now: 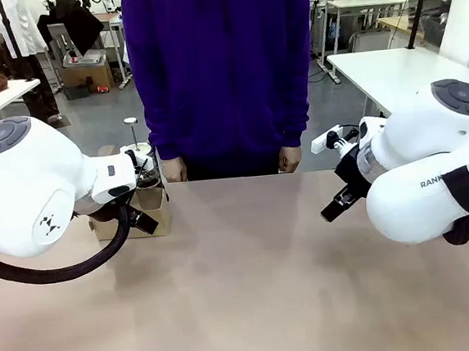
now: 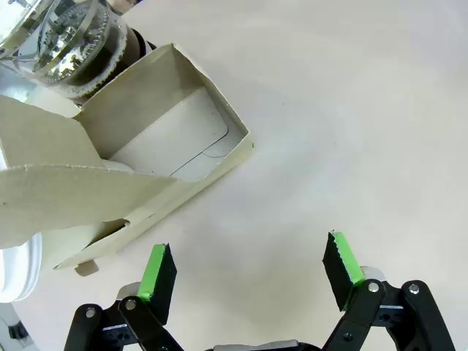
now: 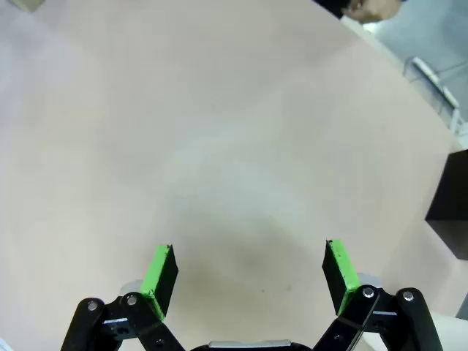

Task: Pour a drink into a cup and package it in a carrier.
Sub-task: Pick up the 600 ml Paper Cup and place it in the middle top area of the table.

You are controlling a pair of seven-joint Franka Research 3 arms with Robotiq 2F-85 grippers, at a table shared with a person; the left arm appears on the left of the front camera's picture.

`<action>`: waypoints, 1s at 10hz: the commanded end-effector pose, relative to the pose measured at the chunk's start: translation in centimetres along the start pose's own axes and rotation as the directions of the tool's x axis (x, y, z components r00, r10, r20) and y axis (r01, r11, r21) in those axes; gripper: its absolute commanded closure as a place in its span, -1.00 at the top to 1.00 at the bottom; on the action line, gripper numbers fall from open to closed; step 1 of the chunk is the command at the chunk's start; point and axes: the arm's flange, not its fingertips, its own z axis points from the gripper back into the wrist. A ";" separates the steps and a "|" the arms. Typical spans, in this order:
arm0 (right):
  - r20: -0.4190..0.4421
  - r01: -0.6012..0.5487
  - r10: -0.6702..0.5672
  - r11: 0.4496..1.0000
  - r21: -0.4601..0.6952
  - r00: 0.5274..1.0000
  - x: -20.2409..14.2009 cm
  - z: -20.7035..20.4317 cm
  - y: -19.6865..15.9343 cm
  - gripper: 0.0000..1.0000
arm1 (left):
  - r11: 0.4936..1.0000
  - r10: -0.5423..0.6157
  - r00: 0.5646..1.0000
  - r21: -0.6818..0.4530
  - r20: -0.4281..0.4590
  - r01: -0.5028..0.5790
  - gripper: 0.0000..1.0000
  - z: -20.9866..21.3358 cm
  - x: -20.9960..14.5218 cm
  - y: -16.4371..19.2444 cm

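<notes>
Left gripper (image 2: 248, 248) and right gripper (image 3: 249, 248) both released, empty. Risk: the left, near the far-left carrier (image 2: 157, 135), could topple the glass pitcher (image 2: 77, 40) beside it.

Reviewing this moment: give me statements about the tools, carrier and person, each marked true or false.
Both the left tool and the right tool are open and empty. True.
The carrier sits mid-table. False: it is on the robot's left, near the left tool.
The right tool hangs over the pitcher. False: bare table lies below it; the pitcher stands by the carrier.
The person's hands are at the table's far edge. True.
</notes>
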 end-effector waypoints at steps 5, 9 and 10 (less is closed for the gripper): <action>0.000 0.000 0.000 1.000 0.000 1.000 0.0 0.0 0.0 1.00 | 1.000 0.000 1.000 0.000 0.000 0.000 1.00 0.0 0.0 0.0; 0.000 -0.001 0.001 1.000 0.000 1.000 0.0 0.0 0.0 1.00 | 1.000 0.000 1.000 0.000 0.000 0.000 1.00 0.0 0.0 0.0; 0.006 0.003 -0.003 1.000 0.022 1.000 1.6 1.5 -1.6 1.00 | 1.000 0.000 1.000 0.000 0.000 0.000 1.00 0.0 0.0 0.0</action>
